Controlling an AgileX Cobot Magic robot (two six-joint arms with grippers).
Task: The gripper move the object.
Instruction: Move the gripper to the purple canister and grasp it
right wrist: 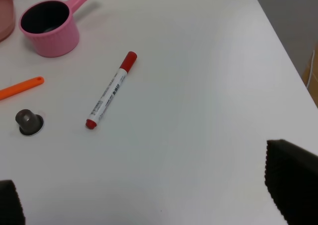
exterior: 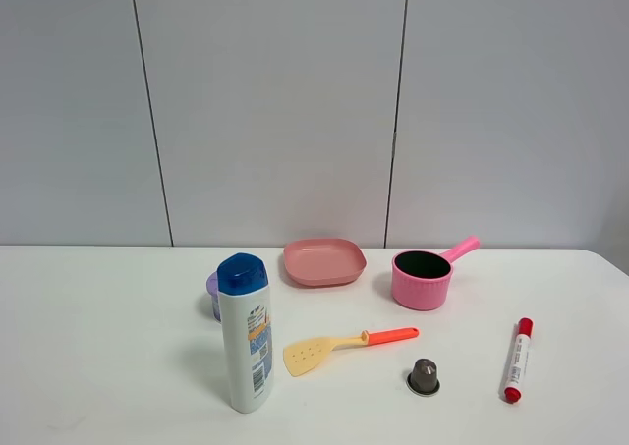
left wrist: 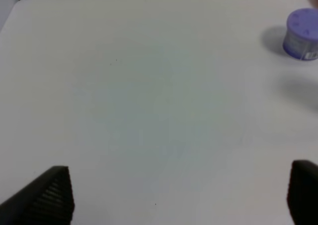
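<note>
You see a white bottle [exterior: 246, 332] with a blue cap standing upright on the white table [exterior: 98, 347]; take it as your landmark.
- Lilac-lidded can [exterior: 211, 293]: just behind the bottle on its left, partly hidden by it. You cannot tell whether they touch.
- Pink plate [exterior: 324, 261]: behind the bottle, to its right.
- Pink saucepan [exterior: 423, 279]: farther right than the plate, upright, handle pointing away from the bottle.
- Yellow spatula [exterior: 339, 347]: flat, just right of the bottle, blade toward it, orange handle away.
- Grey capsule [exterior: 424, 376]: right of the bottle, past the spatula.
- Red-capped marker [exterior: 518, 360]: farthest right, lying flat.
</note>
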